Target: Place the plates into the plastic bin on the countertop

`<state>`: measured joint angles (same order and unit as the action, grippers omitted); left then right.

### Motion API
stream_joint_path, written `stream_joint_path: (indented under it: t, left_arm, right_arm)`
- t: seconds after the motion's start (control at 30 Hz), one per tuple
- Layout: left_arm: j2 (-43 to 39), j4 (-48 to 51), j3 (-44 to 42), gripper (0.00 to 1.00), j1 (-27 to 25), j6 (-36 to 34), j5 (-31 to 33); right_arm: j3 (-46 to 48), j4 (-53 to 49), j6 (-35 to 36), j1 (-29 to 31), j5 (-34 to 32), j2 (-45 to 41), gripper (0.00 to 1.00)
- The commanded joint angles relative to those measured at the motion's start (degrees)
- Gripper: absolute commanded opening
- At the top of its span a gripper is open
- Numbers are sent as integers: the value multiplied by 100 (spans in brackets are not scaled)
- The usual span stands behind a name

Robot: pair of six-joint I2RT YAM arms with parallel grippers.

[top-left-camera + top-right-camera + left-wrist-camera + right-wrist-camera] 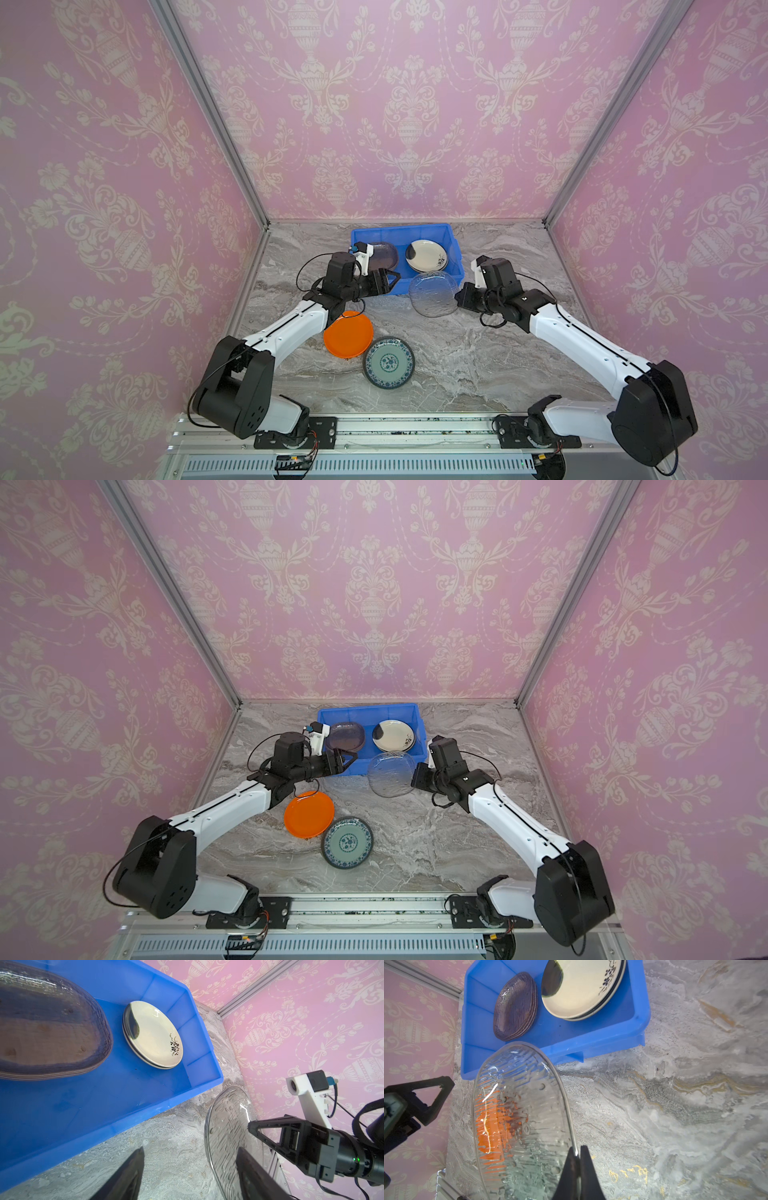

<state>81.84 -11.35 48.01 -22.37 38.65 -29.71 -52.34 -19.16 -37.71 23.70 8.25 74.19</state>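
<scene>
My right gripper [578, 1152] is shut on the rim of a clear ribbed glass plate [521, 1115], held tilted above the countertop [478, 353] just in front of the blue plastic bin [399, 227]. Both top views show this plate [432, 293] [390, 773]. My left gripper [190, 1149] is open and empty, hovering at the bin's front left, a small gap from the clear plate [226, 1136]. In the bin lie a stack of dark translucent glass plates [384, 254] and cream plates [427, 254]. An orange plate [348, 333] and a teal floral plate [389, 361] lie on the countertop.
The bin sits against the back wall, between the aluminium corner rails. The orange plate lies partly under my left arm [291, 324], and the teal plate touches its near right edge. Pink patterned walls close in the left, back and right sides.
</scene>
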Motion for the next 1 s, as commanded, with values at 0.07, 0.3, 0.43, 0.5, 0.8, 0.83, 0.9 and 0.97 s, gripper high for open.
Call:
stream_joint_path:
  t: [0.07,0.3,0.43,0.5,0.8,0.83,0.9,0.97]
  left_arm:
    - [30,-743,-168,68,-44,461,-321]
    - [321,-1132,-283,61,-83,711,-483]
    - [479,-1162,-296,58,-101,722,-487]
    - [551,-1204,-301,58,-105,722,-476]
    - [978,-1345,-83,54,-116,828,-598]
    - [997,-1315,-56,50,-118,824,-606]
    - [1000,-1280,-37,45,-118,793,-587]
    - [1006,-1269,-46,34,-118,776,-539]
  right_arm:
    - [-365,356,-166,-9,-189,233,0]
    - [-488,566,-367,-2,-183,464,0]
    - [-621,466,-360,11,-188,545,0]
    - [-621,500,-359,44,-203,560,0]
    - [-839,366,-228,353,-404,807,0]
    - [-865,351,-236,367,-432,816,0]
    - [-881,364,-238,385,-491,816,0]
    - [-911,380,-234,410,-519,823,0]
